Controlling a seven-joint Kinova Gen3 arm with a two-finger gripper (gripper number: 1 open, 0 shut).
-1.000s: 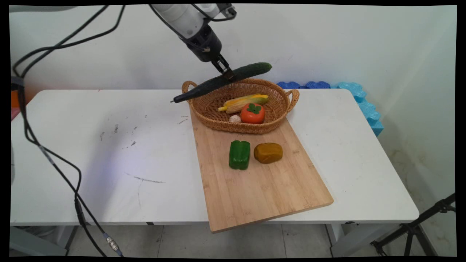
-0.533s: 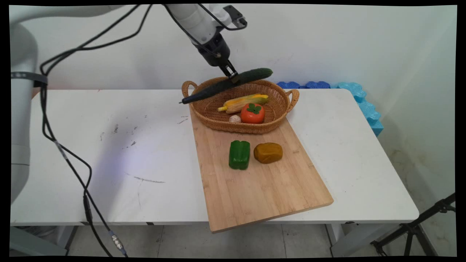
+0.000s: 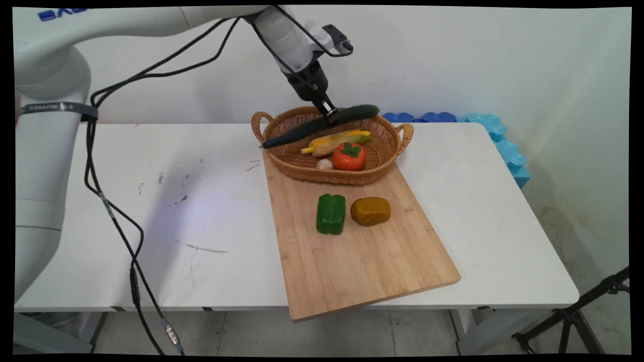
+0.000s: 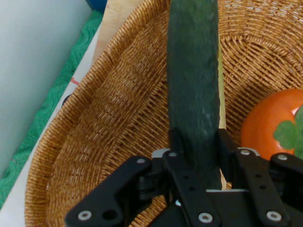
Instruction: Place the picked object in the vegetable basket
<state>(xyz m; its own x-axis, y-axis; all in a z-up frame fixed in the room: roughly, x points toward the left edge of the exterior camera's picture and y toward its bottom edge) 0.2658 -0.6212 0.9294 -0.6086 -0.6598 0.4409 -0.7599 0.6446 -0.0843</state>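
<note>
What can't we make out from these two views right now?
- Cucumber: the hand view cuts its far end off at the top edge; the gripper covers its near part.
- Corn: in the hand view, only a pale sliver shows beside the cucumber.
- Small pale item beside the persimmon in the basket: too small in the main view to identify.
- Whether the cucumber touches the basket rim: unclear in either view.

A white table [image 3: 151, 201] with scuff marks stands against a plain white wall [image 3: 453, 55]; pale tiled floor [image 3: 302, 332] shows beneath.
</note>
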